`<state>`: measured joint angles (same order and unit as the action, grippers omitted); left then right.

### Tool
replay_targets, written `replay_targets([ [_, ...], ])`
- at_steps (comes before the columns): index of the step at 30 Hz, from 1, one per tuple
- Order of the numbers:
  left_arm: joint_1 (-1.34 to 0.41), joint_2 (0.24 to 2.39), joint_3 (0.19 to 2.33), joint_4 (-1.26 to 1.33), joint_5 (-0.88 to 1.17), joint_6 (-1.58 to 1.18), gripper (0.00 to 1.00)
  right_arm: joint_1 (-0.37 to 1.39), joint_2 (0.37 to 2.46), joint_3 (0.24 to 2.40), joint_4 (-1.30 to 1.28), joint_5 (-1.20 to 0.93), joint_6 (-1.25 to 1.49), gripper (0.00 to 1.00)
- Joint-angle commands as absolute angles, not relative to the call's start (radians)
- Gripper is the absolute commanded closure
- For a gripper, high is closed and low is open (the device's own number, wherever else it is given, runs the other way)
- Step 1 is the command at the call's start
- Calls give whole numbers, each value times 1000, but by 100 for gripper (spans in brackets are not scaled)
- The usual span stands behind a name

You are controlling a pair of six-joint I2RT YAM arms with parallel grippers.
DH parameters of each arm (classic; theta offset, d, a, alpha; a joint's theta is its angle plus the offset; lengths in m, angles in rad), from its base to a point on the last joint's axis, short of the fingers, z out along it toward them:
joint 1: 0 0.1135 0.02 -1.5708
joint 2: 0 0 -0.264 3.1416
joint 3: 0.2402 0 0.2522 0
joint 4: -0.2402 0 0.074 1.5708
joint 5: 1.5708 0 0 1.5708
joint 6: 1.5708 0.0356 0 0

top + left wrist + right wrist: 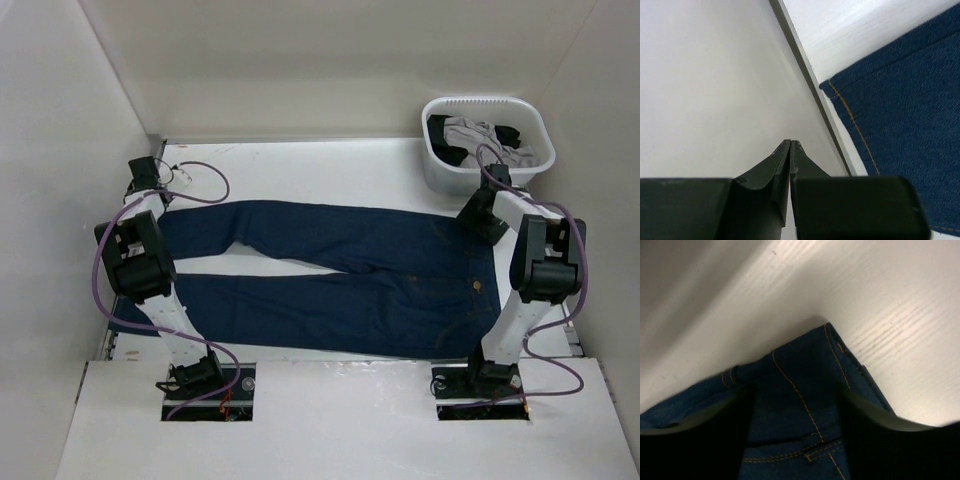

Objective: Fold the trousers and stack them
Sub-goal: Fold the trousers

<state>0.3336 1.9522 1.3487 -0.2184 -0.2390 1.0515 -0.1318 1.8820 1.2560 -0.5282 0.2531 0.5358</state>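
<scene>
The dark navy trousers (340, 280) lie spread flat on the white table (330, 165), legs to the left and waist to the right, with a small tan patch (478, 287) at the waistband. My left gripper (150, 190) is shut and empty beside the far leg's hem; in the left wrist view the gripper (790, 142) points at the wall and the hem (900, 125) lies to its right. My right gripper (482, 215) is at the waist's far corner. In the right wrist view it (795, 405) is open, fingers either side of the waistband corner (805, 370).
A white laundry basket (440, 170) stands at the back right, holding grey and black garments (480, 135). White walls close in the table on the left, back and right. Purple cables loop round both arms.
</scene>
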Motion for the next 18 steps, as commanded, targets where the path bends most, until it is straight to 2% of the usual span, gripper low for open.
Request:
replay_targets([
  [1, 338, 1876, 1394, -192, -258, 1066, 97, -154, 1829, 1183, -517, 238, 627, 16],
  [4, 332, 1868, 1390, -190, -265, 1063, 97, -171, 1767, 1117, -451, 241, 776, 9],
  [8, 329, 1858, 1376, -195, -275, 1057, 97, -163, 1718, 1089, -454, 339, 903, 10],
  [13, 321, 1836, 1347, -204, -276, 1060, 97, -120, 1640, 1104, -494, 460, 904, 8],
  [18, 303, 1841, 1344, -203, -287, 1051, 97, -176, 1716, 1140, -495, 359, 871, 5],
])
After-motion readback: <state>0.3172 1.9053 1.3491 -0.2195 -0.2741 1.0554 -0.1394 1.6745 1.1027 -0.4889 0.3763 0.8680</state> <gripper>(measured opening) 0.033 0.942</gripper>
